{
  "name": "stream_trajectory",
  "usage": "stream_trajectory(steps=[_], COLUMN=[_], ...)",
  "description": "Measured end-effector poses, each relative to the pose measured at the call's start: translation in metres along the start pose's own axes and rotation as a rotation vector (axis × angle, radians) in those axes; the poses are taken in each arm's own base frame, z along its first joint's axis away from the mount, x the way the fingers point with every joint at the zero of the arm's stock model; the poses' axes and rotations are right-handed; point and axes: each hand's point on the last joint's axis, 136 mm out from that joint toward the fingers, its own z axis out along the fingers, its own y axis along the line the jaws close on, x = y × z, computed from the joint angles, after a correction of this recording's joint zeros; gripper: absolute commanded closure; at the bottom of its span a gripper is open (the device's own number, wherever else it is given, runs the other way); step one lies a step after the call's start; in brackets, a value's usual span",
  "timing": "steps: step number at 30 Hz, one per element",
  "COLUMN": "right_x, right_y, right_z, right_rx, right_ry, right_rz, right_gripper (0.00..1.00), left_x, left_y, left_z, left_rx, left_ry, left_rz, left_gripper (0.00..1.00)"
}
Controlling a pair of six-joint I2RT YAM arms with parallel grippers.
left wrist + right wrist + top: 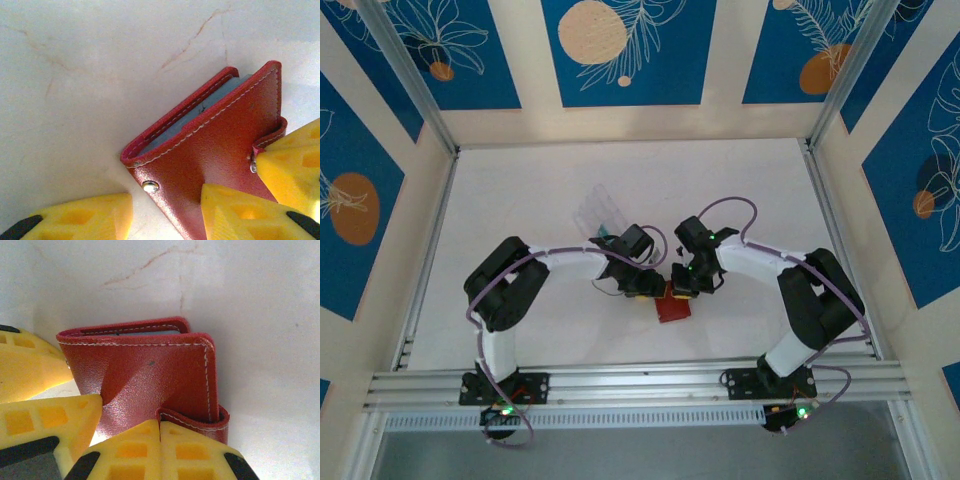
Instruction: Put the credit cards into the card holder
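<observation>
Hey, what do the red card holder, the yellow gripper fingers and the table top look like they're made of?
Card holder: leather or faux leather, by its fine grain, soft sheen and pale stitching; metal snap. Fingers: matte yellow, probably plastic, with recessed cells. Table top: smooth, whitish with faint reddish veins, marble-look; stone or laminate, unclear.

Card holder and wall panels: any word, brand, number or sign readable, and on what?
No text is readable anywhere.
The card holder bears only white stitching and a metal snap.
The wall panels carry only leaf and circle patterns.
</observation>
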Motion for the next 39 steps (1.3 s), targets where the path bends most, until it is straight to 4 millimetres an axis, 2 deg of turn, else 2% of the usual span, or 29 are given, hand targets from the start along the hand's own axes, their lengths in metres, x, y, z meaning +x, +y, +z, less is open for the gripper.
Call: stream_trajectory(steps=[16, 25, 32, 39], right_x=[0.002, 0.001, 0.016, 0.016], right_y=[0.008, 0.009, 0.000, 0.001], right_z=[0.007, -0.003, -0.009, -0.015], right_rx=[0.030, -0.030, -0.081, -0.160], right_ry=[-0.044, -0.045, 0.052, 0.090], right_rz=[0.026, 0.010, 0.035, 0.061], right_gripper=[1.00, 1.00, 1.00, 1.00], left_x=[0.000, 0.000, 0.000, 0.000], left_y=[0.000, 0.001, 0.002, 0.002], left_z=[0.001, 0.001, 0.001, 0.002], left_rx=[-0.008, -0.007, -0.007, -0.006], left_ry=[0.015, 0.018, 0.019, 0.021], left_rz=[-0.012, -0.015, -0.017, -0.019], left_gripper=[0.57, 0.59, 0.60, 0.60])
